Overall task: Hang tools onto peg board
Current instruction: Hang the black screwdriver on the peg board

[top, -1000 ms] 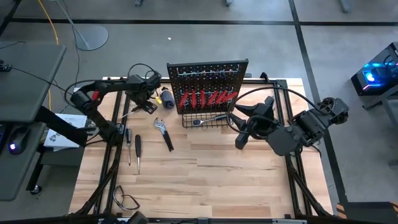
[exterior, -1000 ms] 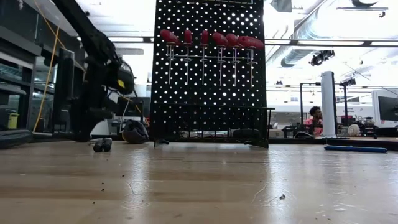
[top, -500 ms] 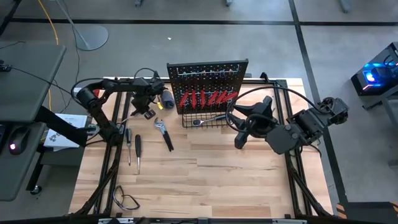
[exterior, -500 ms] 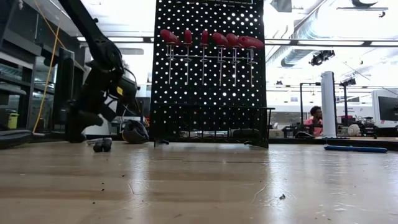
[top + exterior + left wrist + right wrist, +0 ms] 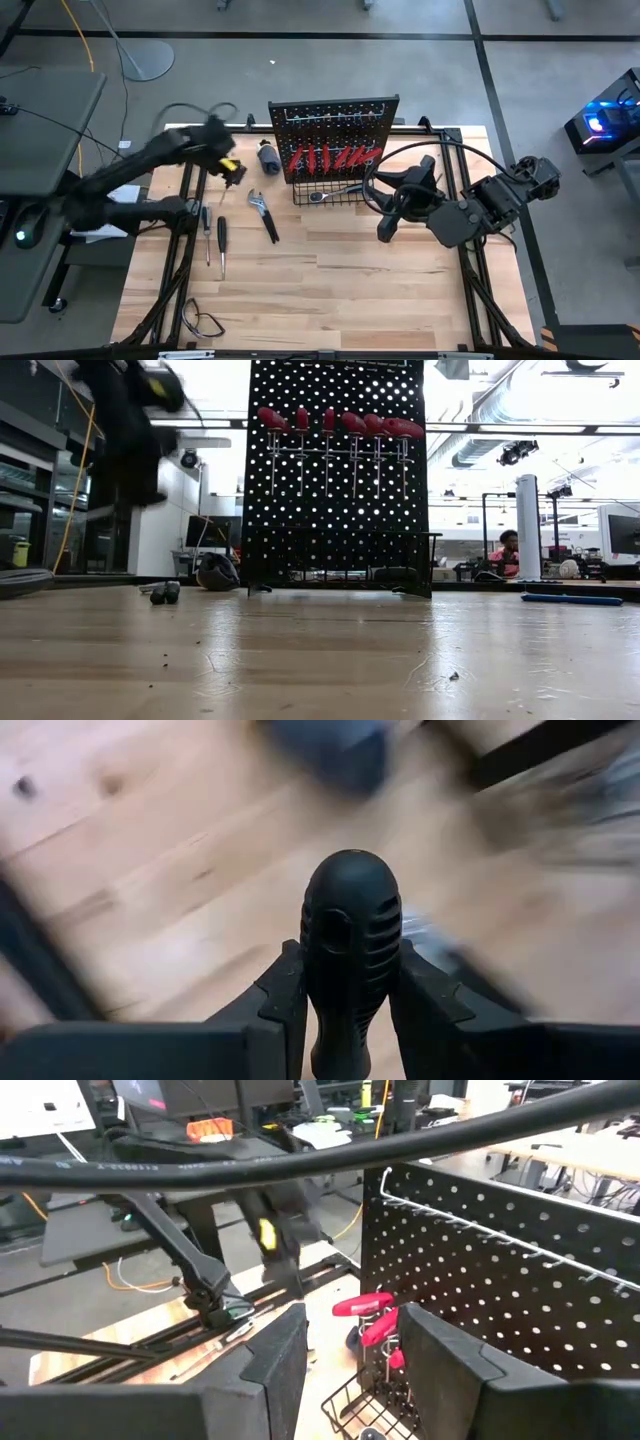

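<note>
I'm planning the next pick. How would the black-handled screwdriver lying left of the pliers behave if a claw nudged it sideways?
The black-handled screwdriver has a rounded handle and a thin shaft, so it would probably roll on the smooth wooden table. It looks stiff and fairly light, and likely to pivot rather than slide straight. It might bump the thinner screwdriver beside it.

Even overhead light on the table with soft shadows, bright backlight behind the peg board silhouetting it with sheen off the wood, left arm smeared by motion blur, background streaked behind the sharp black handle.
</note>
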You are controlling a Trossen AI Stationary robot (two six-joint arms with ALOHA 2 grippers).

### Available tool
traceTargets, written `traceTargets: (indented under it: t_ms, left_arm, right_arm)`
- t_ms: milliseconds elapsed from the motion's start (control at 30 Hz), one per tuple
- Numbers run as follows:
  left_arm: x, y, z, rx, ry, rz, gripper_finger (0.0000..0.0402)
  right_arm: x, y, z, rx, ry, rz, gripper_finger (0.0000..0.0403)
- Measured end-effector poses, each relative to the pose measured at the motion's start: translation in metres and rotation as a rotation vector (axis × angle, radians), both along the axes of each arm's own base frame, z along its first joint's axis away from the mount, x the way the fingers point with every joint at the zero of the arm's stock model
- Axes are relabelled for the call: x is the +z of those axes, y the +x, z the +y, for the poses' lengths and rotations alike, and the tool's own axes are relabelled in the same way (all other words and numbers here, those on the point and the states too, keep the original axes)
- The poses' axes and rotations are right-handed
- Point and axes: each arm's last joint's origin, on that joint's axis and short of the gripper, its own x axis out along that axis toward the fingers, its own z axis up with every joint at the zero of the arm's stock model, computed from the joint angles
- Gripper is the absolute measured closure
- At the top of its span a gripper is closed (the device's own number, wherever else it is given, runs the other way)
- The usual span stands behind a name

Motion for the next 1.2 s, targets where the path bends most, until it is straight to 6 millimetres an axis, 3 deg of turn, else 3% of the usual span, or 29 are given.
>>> traceTargets:
  t_ms: [100,233,333,400,533,800,967,1200]
  left_arm:
    - [0.038,-0.018,-0.027,0.012,0.062,-0.288,0.0308]
    - [0.090,-0.037,-0.056,-0.009,0.153,-0.818,0.0308]
    - [0.134,-0.044,-0.069,-0.059,0.286,-1.240,0.0308]
    - [0.153,-0.044,-0.072,-0.066,0.377,-1.398,0.0308]
    - [0.169,-0.015,-0.068,-0.111,0.481,-1.374,0.0308]
    - [0.202,0.080,-0.062,-0.386,0.734,-1.136,0.0308]
    - [0.220,0.099,-0.057,-0.436,0.862,-1.018,0.0308]
    - [0.213,0.106,-0.046,-0.413,0.882,-0.899,0.0308]
  right_arm:
    - [0.000,0.000,0.000,0.005,0.002,0.002,0.0252]
    - [0.000,0.000,0.000,0.010,-0.010,0.011,0.0252]
    - [0.000,0.000,-0.001,0.005,-0.022,0.015,0.0252]
    - [0.000,0.001,-0.003,-0.008,-0.025,0.013,0.0252]
    - [0.000,0.003,-0.007,-0.027,-0.017,0.005,0.0252]
    - [0.003,0.006,-0.008,-0.025,0.001,-0.021,0.0252]
    - [0.003,0.006,-0.008,-0.023,0.006,-0.022,0.0252]
    - [0.003,0.005,-0.007,-0.018,0.005,-0.021,0.0252]
